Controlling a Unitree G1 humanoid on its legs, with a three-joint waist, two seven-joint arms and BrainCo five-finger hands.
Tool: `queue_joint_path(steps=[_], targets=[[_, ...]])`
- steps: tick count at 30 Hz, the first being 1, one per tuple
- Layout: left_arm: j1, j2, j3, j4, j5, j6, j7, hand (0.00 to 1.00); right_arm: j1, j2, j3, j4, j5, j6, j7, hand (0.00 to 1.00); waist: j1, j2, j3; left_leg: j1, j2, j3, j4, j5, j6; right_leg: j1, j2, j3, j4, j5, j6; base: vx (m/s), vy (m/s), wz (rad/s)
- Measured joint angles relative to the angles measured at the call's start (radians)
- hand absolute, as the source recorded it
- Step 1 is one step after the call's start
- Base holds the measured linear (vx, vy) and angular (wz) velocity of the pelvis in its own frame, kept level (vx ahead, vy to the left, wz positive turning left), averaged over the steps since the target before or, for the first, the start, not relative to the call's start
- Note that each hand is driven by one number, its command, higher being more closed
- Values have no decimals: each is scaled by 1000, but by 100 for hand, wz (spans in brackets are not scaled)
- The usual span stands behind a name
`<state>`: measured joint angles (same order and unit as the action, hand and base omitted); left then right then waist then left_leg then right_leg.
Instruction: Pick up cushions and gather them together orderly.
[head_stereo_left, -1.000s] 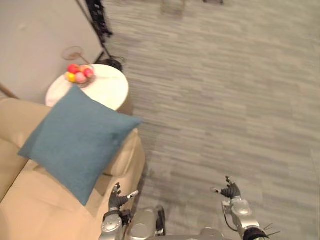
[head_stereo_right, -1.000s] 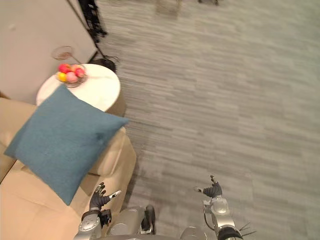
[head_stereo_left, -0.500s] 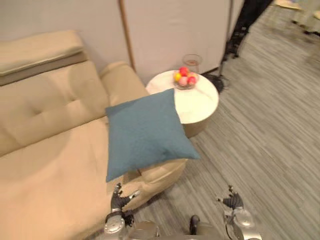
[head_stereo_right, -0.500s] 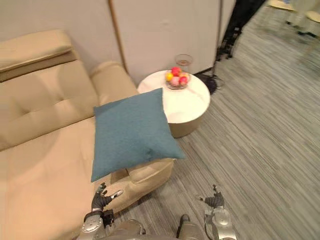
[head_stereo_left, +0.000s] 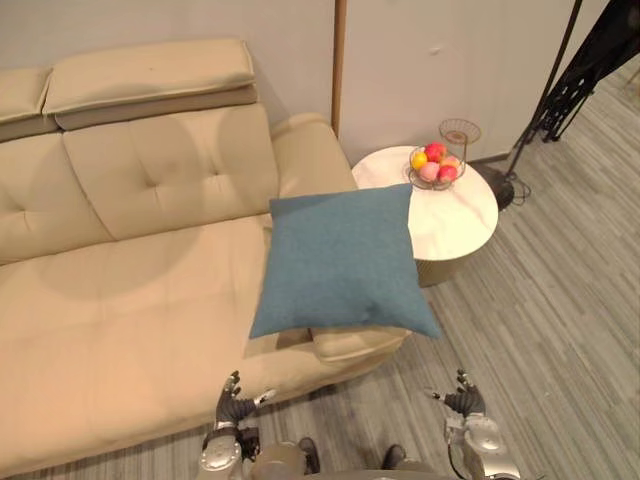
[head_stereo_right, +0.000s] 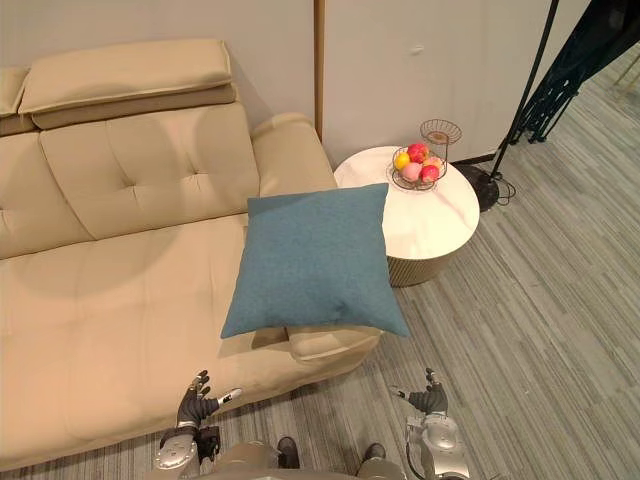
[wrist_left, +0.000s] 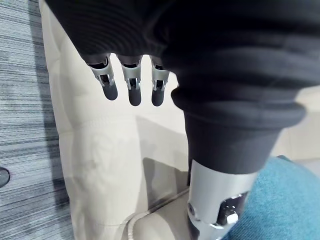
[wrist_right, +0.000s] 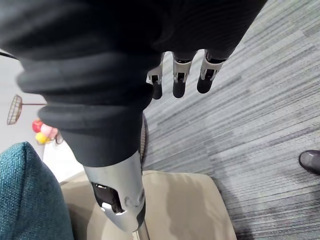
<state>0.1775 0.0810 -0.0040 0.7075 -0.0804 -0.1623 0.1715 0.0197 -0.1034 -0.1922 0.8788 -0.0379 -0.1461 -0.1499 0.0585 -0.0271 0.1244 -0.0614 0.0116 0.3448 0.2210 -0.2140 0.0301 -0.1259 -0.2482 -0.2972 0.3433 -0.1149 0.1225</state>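
Cushion (head_stereo_left: 340, 262), teal, is being supported by the beige sofa (head_stereo_left: 130, 300) at frame centre, while the left hand (head_stereo_left: 234, 408) and right hand (head_stereo_left: 463, 403) are being held spread and empty at the bottom edge.

A beige sofa (head_stereo_left: 130, 300) on the grey floor (head_stereo_left: 560, 320) carries a blue cushion (head_stereo_left: 340, 260) at its right end, while the round white side table (head_stereo_left: 462, 218) just right of it bears a wire basket of fruit (head_stereo_left: 435, 170) near its far edge.
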Motion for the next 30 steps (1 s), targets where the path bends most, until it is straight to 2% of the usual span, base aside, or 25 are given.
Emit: queue_joint_path(steps=[1, 2, 3, 4, 6, 7, 8, 9, 10, 12, 14, 17, 19, 22, 26, 30], targets=[[-1, 4, -5, 2, 1, 1, -2, 0, 1, -1, 2, 0, -1, 2, 1, 0, -2, -9, 12, 19, -14, 4, -6, -7, 6, -49, -26, 27, 135, -18, -10, -135, -2, 9], [7, 11, -10, 6, 2, 1, -10, 0, 13, -1, 5, -1, -1, 2, 1, 0, -19, -11, 14, 41, -18, -11, -3, -10, 13, -99, -36, 74, 269, -9, -30, -113, -14, 12], [9, 21, -14, 9, 3, 1, -14, 0, 22, 1, 6, -1, -1, 2, 1, 0, -24, -11, 16, 53, -18, -21, -2, -12, 16, -121, -27, 111, 313, -23, -28, -19, -33, 34], [9, 29, -15, 9, 4, 1, -17, 0, 35, 6, 8, -1, -1, 3, 1, 0, -42, -7, 18, 61, -12, -42, 3, -14, 19, -133, 8, 164, 324, -69, -21, 35, -50, 39], [-14, 48, -14, 9, 4, 1, -17, 0, 36, 4, 10, -2, -1, 3, 1, 0, -51, -20, 16, 61, -3, -73, 5, -13, 18, -160, 77, 244, 246, -89, -18, 112, -101, 46], [-31, 63, -15, 10, 4, 0, -17, 0, 38, -2, 7, -2, 0, 3, 1, 0, -57, -20, 17, 53, 7, -88, 13, -6, 3, -154, 132, 295, 135, -78, -20, 126, -114, 47], [-36, 67, -16, 9, 6, -2, -16, 0, 39, -4, 4, -4, -1, 3, 0, 0, -65, -26, 15, 38, 7, -99, 24, -9, -7, -143, 143, 305, 73, -56, -37, 96, -146, 71], [-49, 74, -14, 13, 7, -1, -16, 0, 40, -8, 1, -5, -1, 2, -2, 0, -77, -44, 16, 24, -5, -126, 57, -23, -18, -139, 141, 311, 35, 10, -61, 167, -163, 64], [-62, 57, -15, 19, 8, -2, -17, 0, 39, -28, 1, -9, 0, 3, -1, 0, -83, -29, 11, 27, 14, -141, 75, -35, -30, -130, 155, 299, 34, 4, -60, 254, -179, 41], [-68, 49, -10, 19, 8, -2, -16, 0, 39, -38, -7, -67, 0, 2, 0, 0, -73, 16, 15, 26, 43, -136, 67, -40, -42, -130, 188, 299, 11, 9, -73, 252, -114, -12], [-77, 49, 16, 18, 8, -2, -16, 0, 38, -46, -19, -127, 0, 1, 0, 0, -74, 39, 13, 38, 59, -133, 37, -34, -51, -127, 208, 298, -5, 13, -78, 213, -111, -16], [-93, 51, 62, -9, 3, -3, -14, 0, 56, -69, -80, -247, 1, -1, -1, 0, -80, 46, 11, 85, 65, -142, -32, -17, -78, -94, 220, 289, -40, 14, -81, 167, -62, 0], [-99, 54, 88, -28, 1, -7, -13, 0, 60, -92, -107, -316, 1, -3, -2, 0, -99, 46, 10, 94, 65, -145, -49, -14, -79, -74, 220, 283, -72, 20, -88, 86, 20, 7], [-118, 90, 115, -31, -7, -11, 1, 0, 67, -110, -112, -391, 1, -7, 0, 0, -99, 43, 8, 87, 59, -144, -60, -8, -75, -58, 217, 285, -132, 47, -80, 44, 59, -1], [-161, 143, 165, -19, -17, -11, 27, 0, 30, -112, -58, -395, 10, -9, 11, 0, -97, 45, 9, 52, 48, -144, -78, 12, -71, -53, 210, 282, -232, 111, -75, 20, 75, 2], [-259, 168, 154, 61, -17, -12, 28, 0, -89, -125, 59, -394, 11, -10, 22, 0, -92, 53, 20, -6, 38, -145, -67, 23, -65, -93, 198, 276, -253, 143, -76, -9, 44, 5]])
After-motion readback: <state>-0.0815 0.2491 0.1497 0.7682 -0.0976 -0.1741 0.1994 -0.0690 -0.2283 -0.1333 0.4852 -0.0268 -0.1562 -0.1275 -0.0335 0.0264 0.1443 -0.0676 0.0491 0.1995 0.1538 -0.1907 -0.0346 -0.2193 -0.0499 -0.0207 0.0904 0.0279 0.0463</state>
